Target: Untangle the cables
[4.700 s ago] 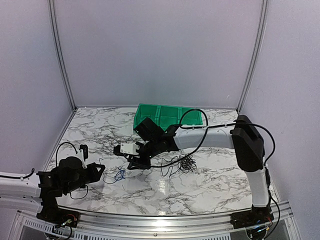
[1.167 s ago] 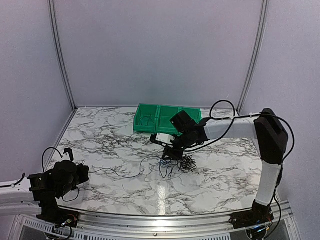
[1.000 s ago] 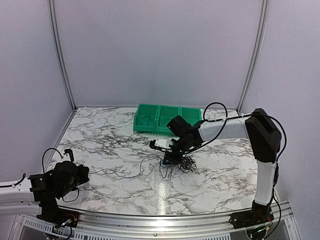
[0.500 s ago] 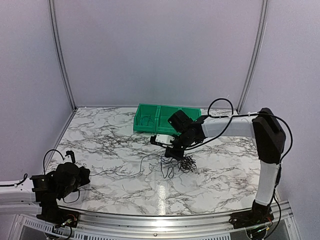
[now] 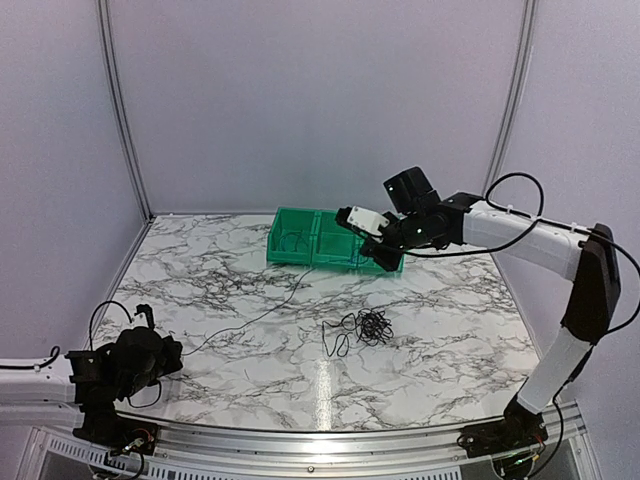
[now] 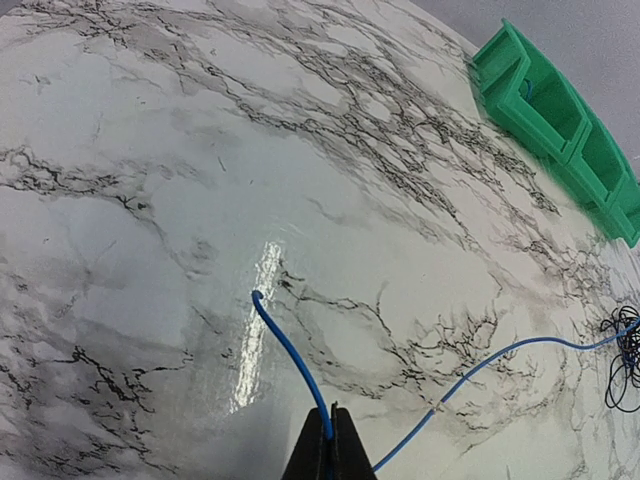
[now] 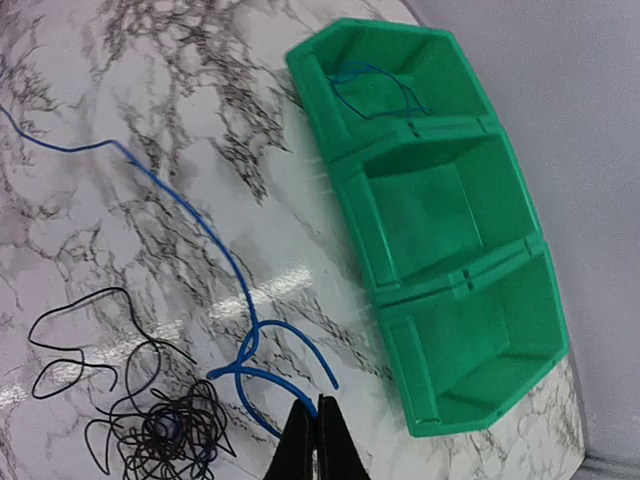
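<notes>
Currently L pincer, R pincer pinch blue cable.

Green three-compartment bin sits on marble table.

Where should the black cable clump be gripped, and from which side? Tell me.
Probably the loose loop trailing off the left edge of the black clump, taken from straight above. It lies flat on the marble table, clear of the dense knot, so one strand can be caught alone.
</notes>
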Tool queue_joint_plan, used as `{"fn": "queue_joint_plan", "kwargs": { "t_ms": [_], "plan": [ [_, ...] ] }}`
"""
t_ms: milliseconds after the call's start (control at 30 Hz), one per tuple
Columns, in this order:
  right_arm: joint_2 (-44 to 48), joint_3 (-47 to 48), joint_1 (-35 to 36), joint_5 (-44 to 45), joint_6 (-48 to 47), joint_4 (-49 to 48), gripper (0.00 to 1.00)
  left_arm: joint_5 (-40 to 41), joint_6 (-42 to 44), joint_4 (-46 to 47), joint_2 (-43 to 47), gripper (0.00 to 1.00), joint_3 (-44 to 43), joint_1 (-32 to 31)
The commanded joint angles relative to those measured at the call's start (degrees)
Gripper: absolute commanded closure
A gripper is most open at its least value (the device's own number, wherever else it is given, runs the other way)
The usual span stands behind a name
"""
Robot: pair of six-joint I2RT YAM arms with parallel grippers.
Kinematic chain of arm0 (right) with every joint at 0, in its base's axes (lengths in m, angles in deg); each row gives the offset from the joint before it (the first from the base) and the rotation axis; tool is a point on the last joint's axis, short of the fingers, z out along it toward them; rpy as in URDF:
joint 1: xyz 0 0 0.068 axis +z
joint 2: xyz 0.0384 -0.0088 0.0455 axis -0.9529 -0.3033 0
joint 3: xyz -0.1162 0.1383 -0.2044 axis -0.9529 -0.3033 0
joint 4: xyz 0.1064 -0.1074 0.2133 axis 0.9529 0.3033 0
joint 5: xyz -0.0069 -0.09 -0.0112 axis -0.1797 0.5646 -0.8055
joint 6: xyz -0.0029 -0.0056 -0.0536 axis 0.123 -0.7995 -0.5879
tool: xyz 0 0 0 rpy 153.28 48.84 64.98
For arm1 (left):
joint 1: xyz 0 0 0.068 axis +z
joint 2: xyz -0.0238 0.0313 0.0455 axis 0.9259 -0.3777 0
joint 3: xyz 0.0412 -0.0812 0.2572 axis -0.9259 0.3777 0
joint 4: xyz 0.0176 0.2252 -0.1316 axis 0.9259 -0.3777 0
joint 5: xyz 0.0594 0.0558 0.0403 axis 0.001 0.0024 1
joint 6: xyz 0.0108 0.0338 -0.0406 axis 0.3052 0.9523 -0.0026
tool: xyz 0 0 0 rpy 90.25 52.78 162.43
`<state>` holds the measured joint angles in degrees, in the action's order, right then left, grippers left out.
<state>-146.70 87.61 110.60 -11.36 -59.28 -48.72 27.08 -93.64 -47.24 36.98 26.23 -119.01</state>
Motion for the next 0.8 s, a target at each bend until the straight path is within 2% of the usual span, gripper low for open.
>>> {"fn": "queue_joint_plan", "kwargs": {
  "t_ms": [0, 200, 400, 500, 567, 667, 767],
  "plan": [
    [1.8, -1.6, -9.4, -2.4, 7.1, -3.0, 0.99, 1.4, 0.4, -3.6, 2.3, 1.00, -0.8, 0.7],
    [2.2, -5.1, -17.3, -6.6, 14.9, -7.7, 0.93, 2.6, 0.7, -7.1, 5.5, 1.00, -1.2, 1.4],
    [-2.3, -3.0, -17.8, -9.1, 15.8, -7.7, 0.95, 4.9, 0.3, -11.1, 8.9, 1.00, -2.0, 1.6],
    [-4.3, -1.3, -17.9, -6.0, 16.2, -7.6, 0.94, 7.6, -0.4, -16.5, 10.7, 1.00, -3.5, 1.7],
    [-4.9, -1.1, -18.4, -2.4, 16.6, -8.5, 0.88, 9.0, -0.8, -20.3, 12.6, 1.00, -4.9, 1.8],
    [-5.0, -0.3, -20.5, -2.2, 17.9, -8.7, 0.74, 10.0, 0.6, -21.8, 15.3, 1.00, -6.4, 1.9],
    [-4.2, -0.7, -20.9, -3.6, 16.5, -8.4, 0.69, 10.9, 2.5, -21.7, 15.7, 1.00, -9.0, 2.0]
  ]
}}
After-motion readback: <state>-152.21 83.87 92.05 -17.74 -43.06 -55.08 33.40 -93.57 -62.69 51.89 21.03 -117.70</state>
